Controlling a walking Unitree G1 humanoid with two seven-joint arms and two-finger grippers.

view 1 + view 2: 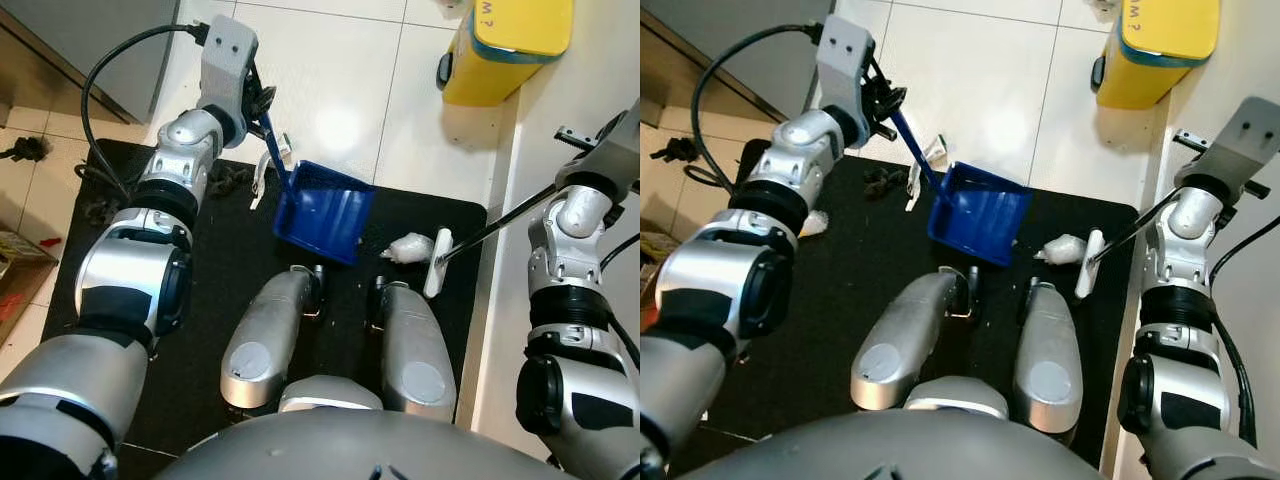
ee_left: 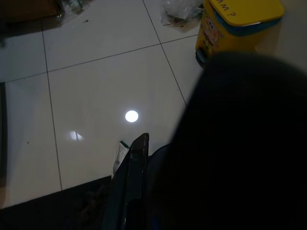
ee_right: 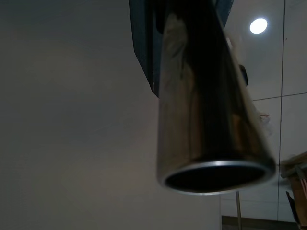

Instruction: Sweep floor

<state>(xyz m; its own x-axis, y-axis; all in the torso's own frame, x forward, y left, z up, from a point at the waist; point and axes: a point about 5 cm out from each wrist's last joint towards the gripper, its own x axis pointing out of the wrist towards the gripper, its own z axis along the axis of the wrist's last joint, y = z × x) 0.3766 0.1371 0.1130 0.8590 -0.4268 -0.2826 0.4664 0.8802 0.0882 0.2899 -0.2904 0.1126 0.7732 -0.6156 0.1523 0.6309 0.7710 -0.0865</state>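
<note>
Left gripper (image 1: 878,103) is clamping the blue plastic dustpan (image 1: 980,214) by its handle, pan resting on the black mat (image 1: 840,290). Right gripper's (image 1: 588,150) finger state: cannot tell; its broom (image 1: 437,261) is touching white crumpled paper (image 1: 410,247) beside the pan. Sweeping is unfinished; dark debris (image 1: 880,179) is remaining.

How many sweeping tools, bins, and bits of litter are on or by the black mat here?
Sweeping tools: 2 (blue dustpan, broom head)
Bins: 1 (yellow bin)
Litter: 3 (white wad, dark clump, wrapper)
Total: 6
</note>
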